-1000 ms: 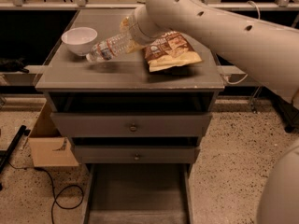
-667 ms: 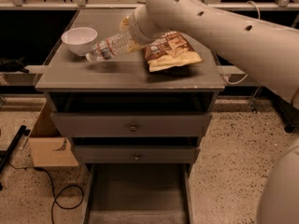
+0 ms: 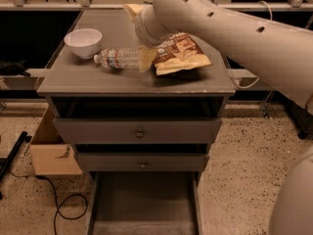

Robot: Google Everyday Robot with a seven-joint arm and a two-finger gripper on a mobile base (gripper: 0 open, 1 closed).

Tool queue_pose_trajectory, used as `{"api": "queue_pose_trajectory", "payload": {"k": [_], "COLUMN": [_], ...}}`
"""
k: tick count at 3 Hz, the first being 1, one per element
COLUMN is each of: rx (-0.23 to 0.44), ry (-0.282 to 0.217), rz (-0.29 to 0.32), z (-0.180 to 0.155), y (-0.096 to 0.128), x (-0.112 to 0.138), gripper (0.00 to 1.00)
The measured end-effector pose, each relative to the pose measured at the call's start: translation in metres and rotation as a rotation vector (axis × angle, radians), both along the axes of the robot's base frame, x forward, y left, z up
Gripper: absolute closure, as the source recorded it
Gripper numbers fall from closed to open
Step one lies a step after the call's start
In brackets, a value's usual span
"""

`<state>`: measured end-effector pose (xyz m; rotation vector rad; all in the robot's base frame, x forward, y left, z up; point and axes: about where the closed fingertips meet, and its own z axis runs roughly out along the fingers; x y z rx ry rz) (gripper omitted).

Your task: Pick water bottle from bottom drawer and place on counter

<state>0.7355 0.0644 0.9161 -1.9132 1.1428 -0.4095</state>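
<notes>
A speckled floor [image 3: 244,170] surrounds a grey cabinet with three drawers: two knobbed ones closed, and the bottom drawer [image 3: 142,204] pulled out. On the counter [image 3: 122,82] stand one white bowl [image 3: 83,42] and one snack bag [image 3: 181,55]. Between them lies the one water bottle [image 3: 117,58], on its side. The gripper [image 3: 144,57] sits at the bottle's base; it is open, not gripping. One cardboard box [image 3: 51,151] sits on the floor to the left.

On the counter [image 3: 122,81] the water bottle [image 3: 119,58] lies on its side, the bowl [image 3: 83,42] just left and behind, the chip bag [image 3: 182,56] right. The gripper [image 3: 144,58] sits between bottle and bag. Below, the bottom drawer [image 3: 142,202] stands pulled out.
</notes>
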Motion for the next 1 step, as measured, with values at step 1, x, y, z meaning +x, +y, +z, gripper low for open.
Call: {"api": "queue_pose_trajectory", "payload": {"k": [1], "rx": [0.0], "ry": [0.0], "rz": [0.0], "z": [0.0], "y": [0.0], "x": [0.0], "gripper": [0.0]}}
